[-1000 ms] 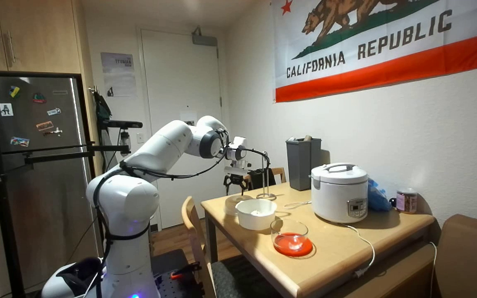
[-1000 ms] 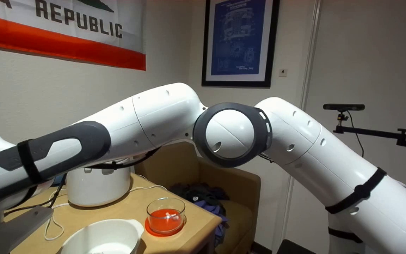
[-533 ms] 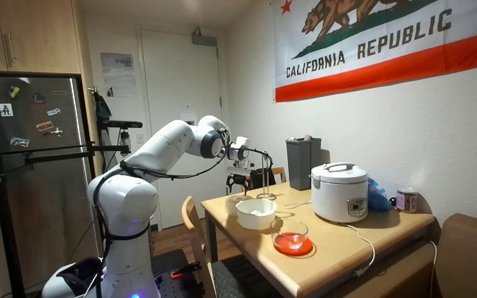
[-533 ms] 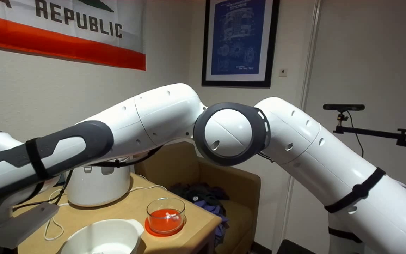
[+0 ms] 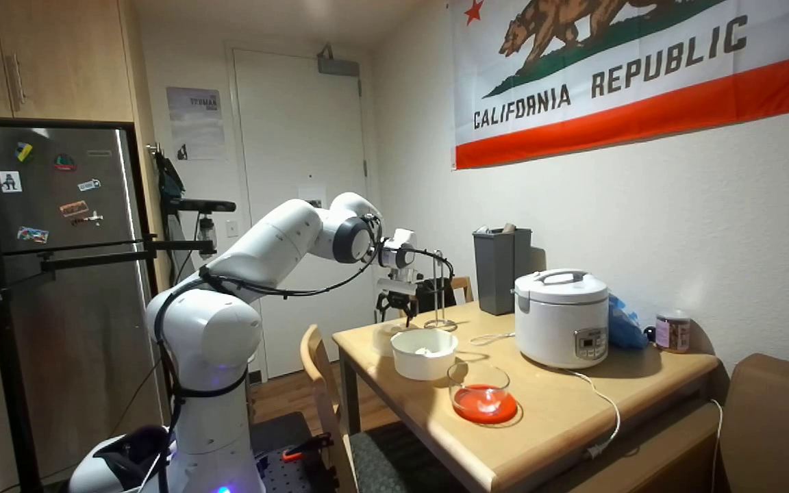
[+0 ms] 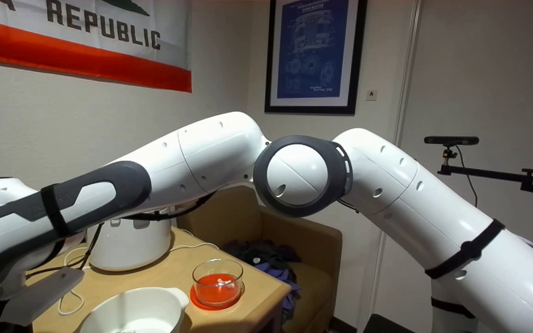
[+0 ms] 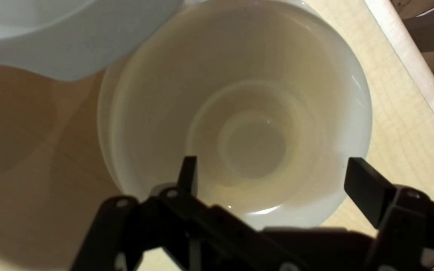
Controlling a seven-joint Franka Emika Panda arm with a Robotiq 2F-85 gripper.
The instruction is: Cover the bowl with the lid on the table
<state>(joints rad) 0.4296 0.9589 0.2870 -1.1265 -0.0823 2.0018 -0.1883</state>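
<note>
Off-white bowl (image 5: pixel 424 363) is sitting upright on the wood-look table (image 5: pixel 552 424), mouth facing up, uncovered. Round body, so long axis isn't readable; in an exterior view one rim tab (image 6: pixel 180 296) is pointing toward the glass dish (image 6: pixel 218 284). Translucent round lid (image 7: pixel 254 148) is lying level beside the bowl, near the table edge. Wrist view is showing its concentric rings; can't tell which face is up, and being circular it's giving no long axis either. Bowl edge is overlapping the lid's outline there; can't tell if they're touching. In an exterior view the lid is showing only partly, the bowl standing in front. Gripper (image 7: pixel 273 167) is pointing down over the lid, fingers (image 7: pixel 369 190) standing wide apart, holding nothing. One fingertip is showing against the lid's inside, the other against its rim; contact unclear. Glass dish is standing on a red disc (image 5: pixel 506 411), near the bowl. White rice cooker (image 5: pixel 552 329) is sitting farther along the table.
</note>
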